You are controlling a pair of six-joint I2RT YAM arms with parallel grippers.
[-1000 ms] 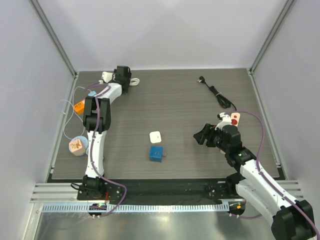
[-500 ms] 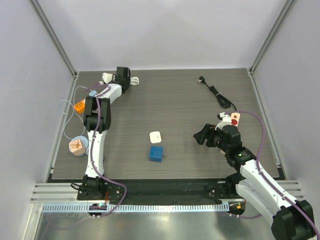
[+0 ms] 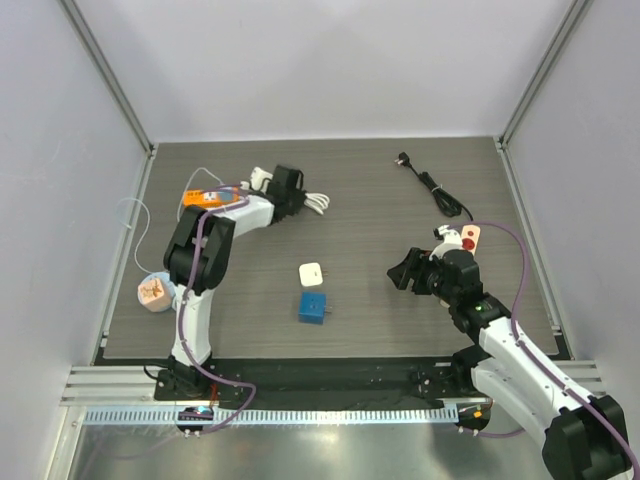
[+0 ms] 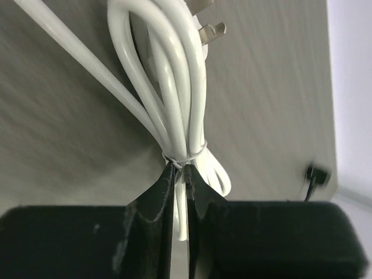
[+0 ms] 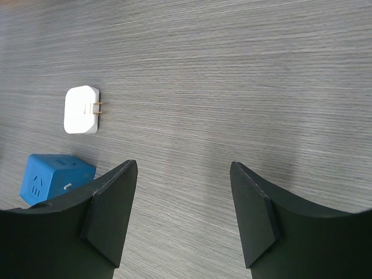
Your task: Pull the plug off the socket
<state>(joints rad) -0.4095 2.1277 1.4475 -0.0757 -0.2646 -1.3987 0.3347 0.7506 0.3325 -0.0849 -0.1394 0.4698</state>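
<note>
Since half a second ago, the left gripper [image 3: 292,190] has swung from the far-left corner towards the middle of the grey wood-grain table [image 3: 370,215], dragging the white cable bundle [image 3: 314,202] with it. The small orange object [image 3: 197,197] has also shifted, to a spot further back and to the right. The right arm has not moved.

In the left wrist view, the left gripper [image 4: 179,168] has its fingers pinched together on the white cable bundle [image 4: 174,87], right at the thin tie around the loops. The bundle's flat metal prongs [image 4: 212,29] show at the top. The right gripper [image 5: 183,167] has its jaws spread wide with nothing between them, and it hovers over bare table.

We can read no lettering. The blue cube socket [image 5: 55,177] shows only slot marks on its face.

We count one white square plug [image 5: 81,110], which lies flat just beside the blue cube socket but apart from it, its two prongs free. In the top view, the plug [image 3: 311,273] sits just behind the socket [image 3: 314,307]. There are three cables: the white bundle, a thin white wire on the left and one black cable [image 3: 432,184] at the far right.
</note>
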